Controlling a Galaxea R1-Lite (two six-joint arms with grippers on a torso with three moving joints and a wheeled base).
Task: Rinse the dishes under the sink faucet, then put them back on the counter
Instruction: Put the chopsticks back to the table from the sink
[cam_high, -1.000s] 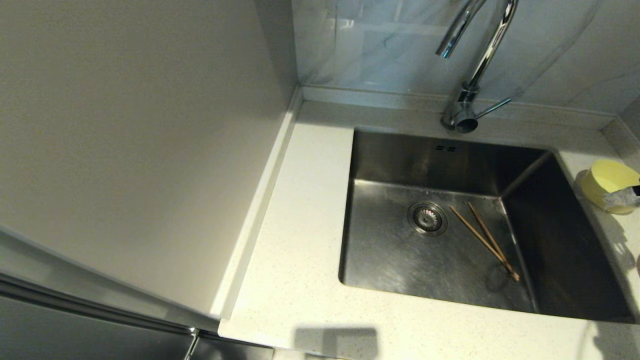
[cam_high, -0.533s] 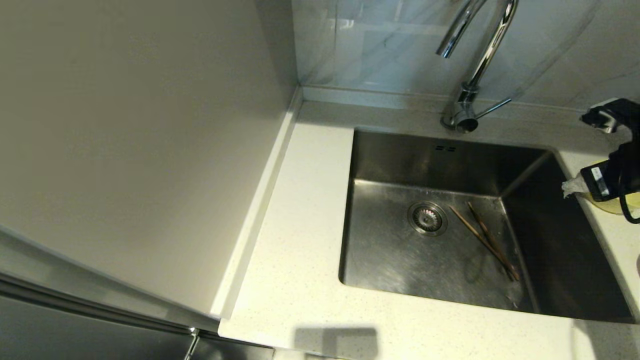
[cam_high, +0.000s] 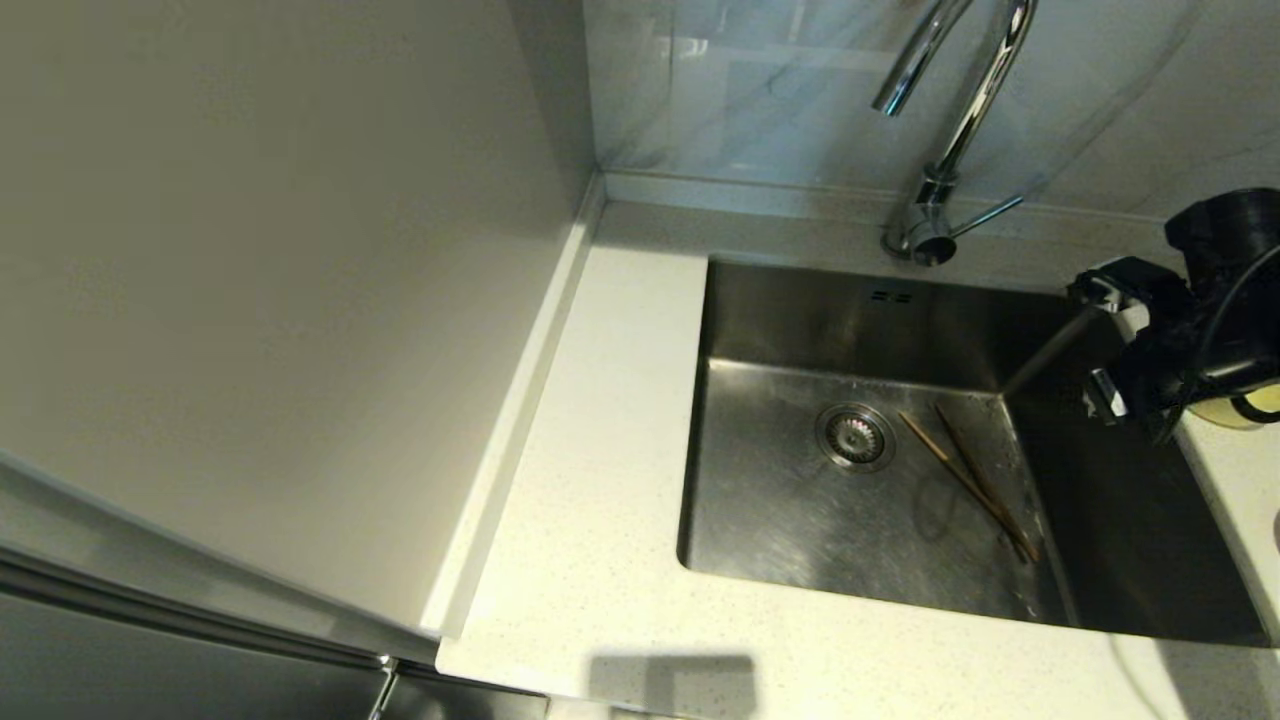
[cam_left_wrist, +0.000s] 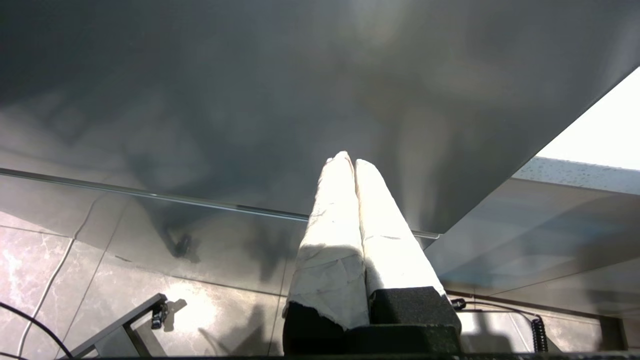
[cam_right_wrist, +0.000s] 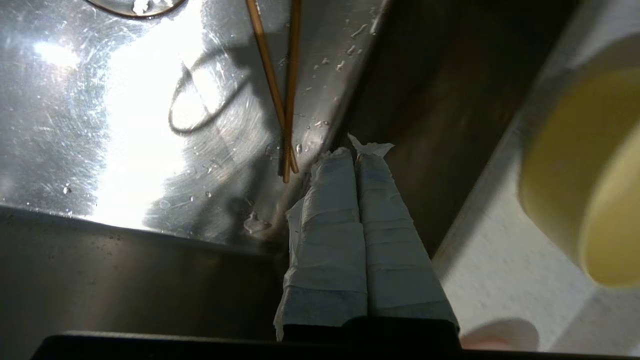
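Observation:
Two brown chopsticks (cam_high: 965, 480) (cam_right_wrist: 282, 100) lie crossed on the floor of the steel sink (cam_high: 800, 520), right of the drain (cam_high: 855, 437). The pale-yellow bowl (cam_high: 1250, 408) (cam_right_wrist: 585, 175) stands on the counter (cam_high: 600, 450) at the sink's right rim, mostly hidden behind my right arm (cam_high: 1190, 330). My right gripper (cam_right_wrist: 352, 155) is shut and holds nothing. It hangs over the sink's right wall, just beyond the chopsticks' near ends. A sliver of the pink bowl (cam_right_wrist: 500, 335) shows. My left gripper (cam_left_wrist: 350, 161) is shut and parked low, facing a grey cabinet front.
The chrome faucet (cam_high: 950, 130) rises behind the sink, with its side lever (cam_high: 990, 215) pointing right and no water running. A tall pale panel (cam_high: 280, 300) walls off the counter's left side. Grey marbled tile (cam_high: 760, 90) backs the counter.
My right arm has come in from the right edge, past the yellow bowl, and now reaches over the sink's right wall. The bowl stays on the counter and the chopsticks have not moved.

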